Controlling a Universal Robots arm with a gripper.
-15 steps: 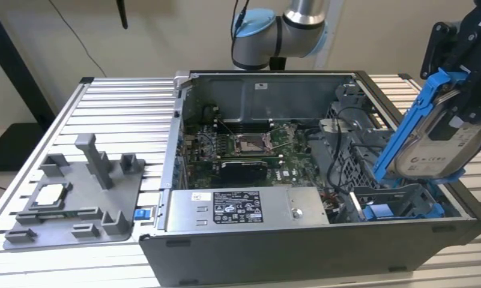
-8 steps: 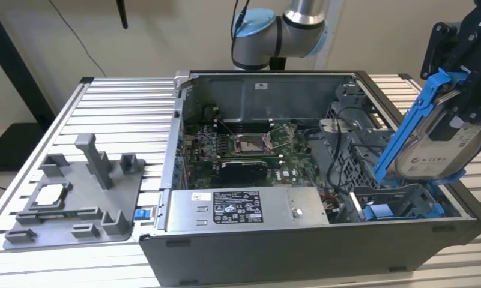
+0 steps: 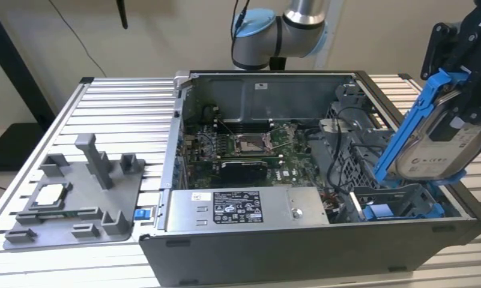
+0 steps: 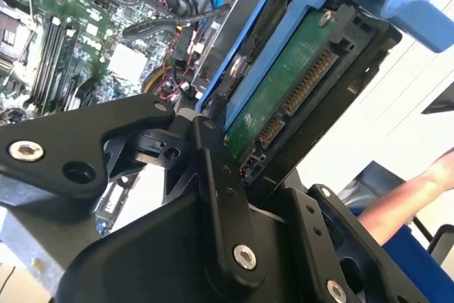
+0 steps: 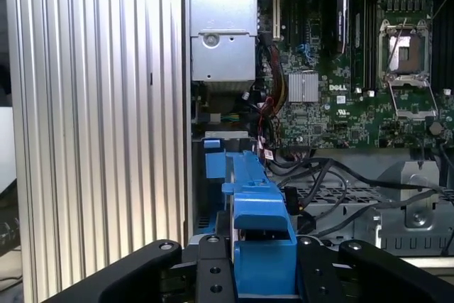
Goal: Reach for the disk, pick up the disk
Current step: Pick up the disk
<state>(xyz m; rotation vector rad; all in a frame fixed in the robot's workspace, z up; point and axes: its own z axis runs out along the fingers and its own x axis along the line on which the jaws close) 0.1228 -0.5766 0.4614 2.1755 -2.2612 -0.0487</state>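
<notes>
The disk [image 3: 441, 147] is a silver-grey drive with a white label in blue plastic rails. It hangs tilted on edge above the drive bay [image 3: 400, 204] at the exterior view's right end of the open computer case. My gripper [image 3: 458, 102] comes down from the upper right and is shut on the disk's upper part. In the second wrist view the disk [image 4: 298, 83] shows its green circuit board between my black fingers [image 4: 213, 168]. In the first wrist view its blue rail [image 5: 259, 204] sits clamped in my gripper [image 5: 264, 274].
The open case [image 3: 304, 252] holds a motherboard [image 3: 248, 147], a power supply [image 3: 248, 207] and loose cables [image 3: 344, 150]. A grey fixture [image 3: 76, 198] with a small square chip [image 3: 48, 193] lies on the slatted table [image 3: 112, 108]. A person's arm [image 4: 415, 196] is nearby.
</notes>
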